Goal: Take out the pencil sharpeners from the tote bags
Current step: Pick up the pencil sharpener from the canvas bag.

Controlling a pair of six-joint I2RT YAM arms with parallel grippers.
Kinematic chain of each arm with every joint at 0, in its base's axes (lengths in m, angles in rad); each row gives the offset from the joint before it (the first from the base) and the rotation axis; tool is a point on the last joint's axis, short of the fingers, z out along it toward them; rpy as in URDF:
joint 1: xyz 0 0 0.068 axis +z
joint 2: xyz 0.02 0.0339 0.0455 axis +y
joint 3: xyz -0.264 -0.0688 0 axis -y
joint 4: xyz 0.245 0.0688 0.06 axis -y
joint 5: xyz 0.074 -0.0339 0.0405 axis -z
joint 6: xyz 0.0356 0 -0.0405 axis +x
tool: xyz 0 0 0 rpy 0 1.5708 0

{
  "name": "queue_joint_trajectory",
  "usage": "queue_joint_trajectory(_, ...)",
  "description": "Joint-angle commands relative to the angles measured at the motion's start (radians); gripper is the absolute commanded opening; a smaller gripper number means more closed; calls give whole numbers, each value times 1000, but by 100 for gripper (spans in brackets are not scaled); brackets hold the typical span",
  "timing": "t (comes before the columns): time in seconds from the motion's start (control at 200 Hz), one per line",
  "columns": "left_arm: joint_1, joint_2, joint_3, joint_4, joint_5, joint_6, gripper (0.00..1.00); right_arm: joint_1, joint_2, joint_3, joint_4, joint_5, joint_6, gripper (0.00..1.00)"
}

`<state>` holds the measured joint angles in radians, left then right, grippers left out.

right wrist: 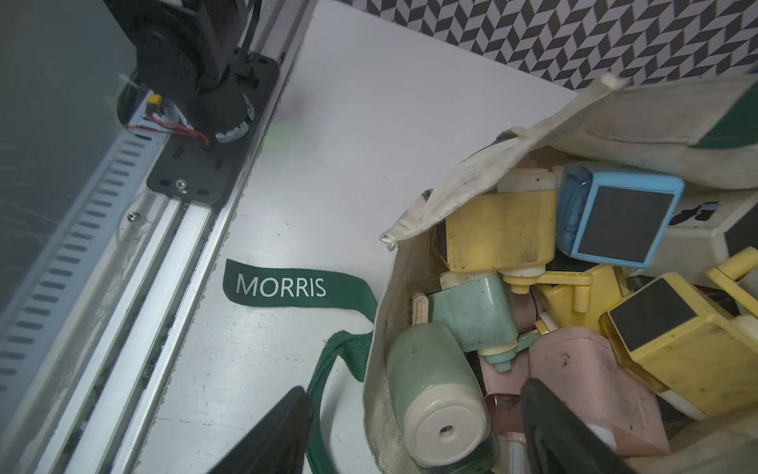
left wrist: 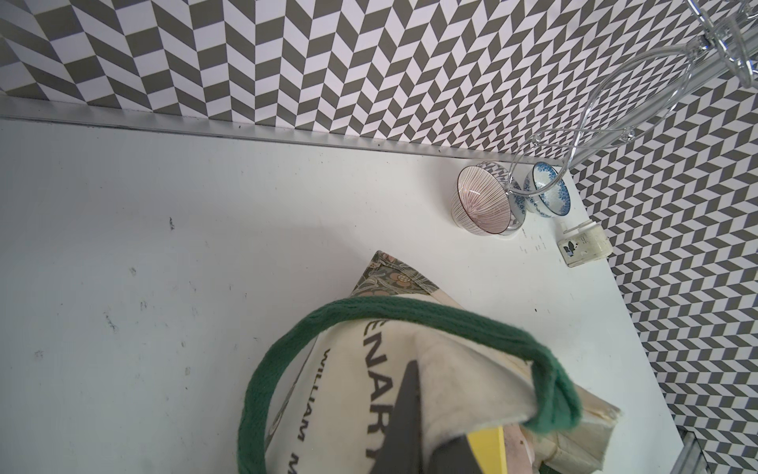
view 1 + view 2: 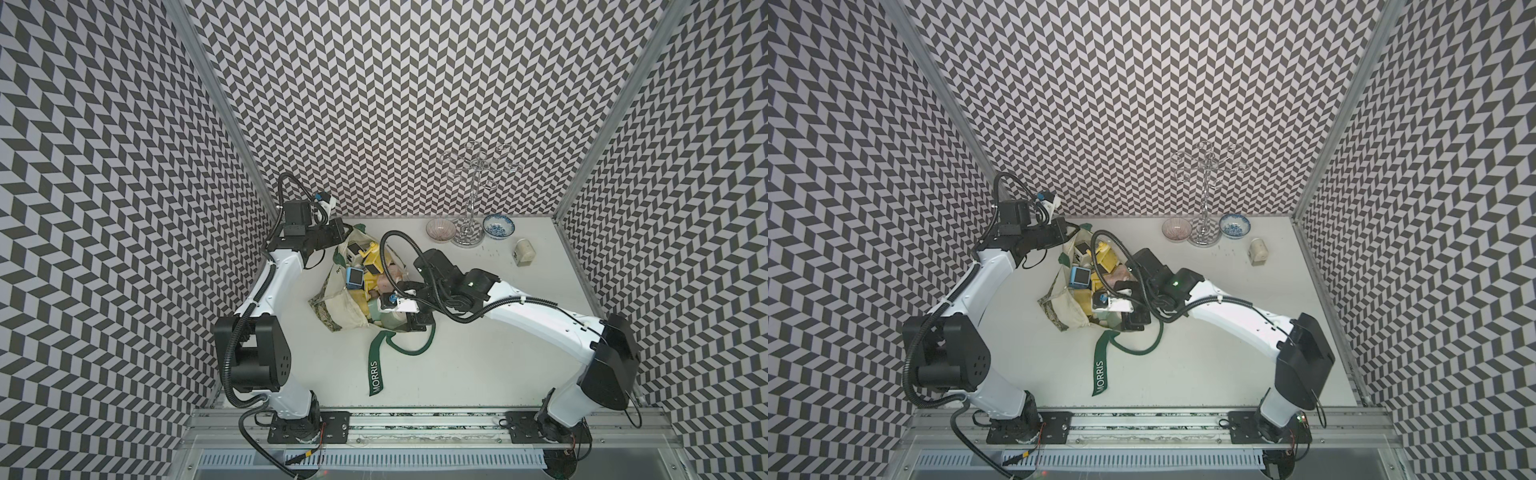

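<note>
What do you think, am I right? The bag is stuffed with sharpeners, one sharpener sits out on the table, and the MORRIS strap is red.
Not quite. The MORRIS strap is dark green, not red; the right wrist view shows it. The rest holds: the bag is stuffed with sharpeners, and one beige sharpener sits out on the table.

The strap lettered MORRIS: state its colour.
The strap is dark green with white lettering; clearest in the right wrist view.

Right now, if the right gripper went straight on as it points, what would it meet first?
Probably the green sharpener in the bag, lying between the open fingers of the right gripper; depth is unclear.
</note>
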<state>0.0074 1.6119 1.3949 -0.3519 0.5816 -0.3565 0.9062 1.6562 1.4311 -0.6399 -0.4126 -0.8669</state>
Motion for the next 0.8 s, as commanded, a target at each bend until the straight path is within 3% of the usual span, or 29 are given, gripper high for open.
queue_joint_trajectory(0.0, 14, -79, 23, 151, 29, 8, 0, 16, 59, 63, -89, 73, -103, 80)
queue_joint_trajectory(0.305, 16, -84, 21, 152, 30, 9, 0, 19, 163, 101, -100, 221, -107, 77)
queue_joint_trajectory(0.796, 18, -89, 20, 147, 25, 12, 0, 29, 253, 102, -45, 255, -101, 68)
